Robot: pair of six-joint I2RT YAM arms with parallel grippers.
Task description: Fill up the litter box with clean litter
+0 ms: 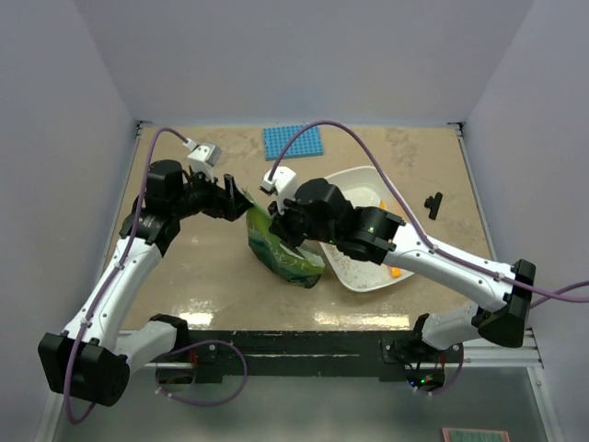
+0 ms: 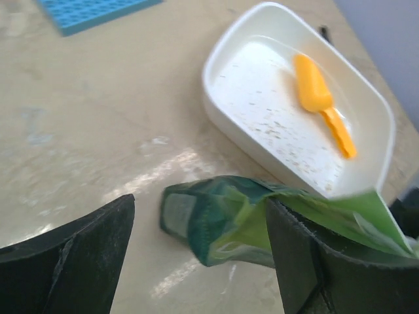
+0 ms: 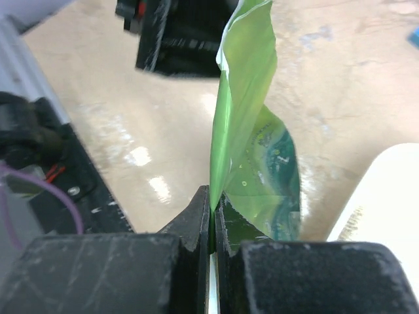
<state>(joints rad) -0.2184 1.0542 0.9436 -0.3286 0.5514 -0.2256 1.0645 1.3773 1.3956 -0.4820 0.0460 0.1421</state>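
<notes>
Pinching the upper edge of the green foil bag (image 3: 252,98), the right end effector (image 3: 213,219) has its two fingers pressed together on the thin foil, as the right wrist view shows plainly. The bag rises from that grip as a creased sheet, pale green on one face and darker teal lower down.

The left end effector (image 2: 200,206) stands wide open. Its black fingers (image 2: 85,255) frame the bag on either side in the left wrist view, and neither is clamped on the foil. From above, this end effector sits close to the bag's upper end, opposite the right one.

The litter box (image 2: 211,85) sits on the table (image 1: 202,276) to the right of the bag, under the right arm's forearm in the top view. The bag's lower end lies just beside the box's left wall. The clean litter (image 2: 281,118) shows only as a thin scatter of speckled granules across the box floor. An orange scoop (image 2: 314,91) lies inside the box, towards its far side.

A blue studded mat (image 1: 293,141) lies flat near the table's far edge, well apart from the box. A small black object (image 1: 433,204) lies to the right of the box.
</notes>
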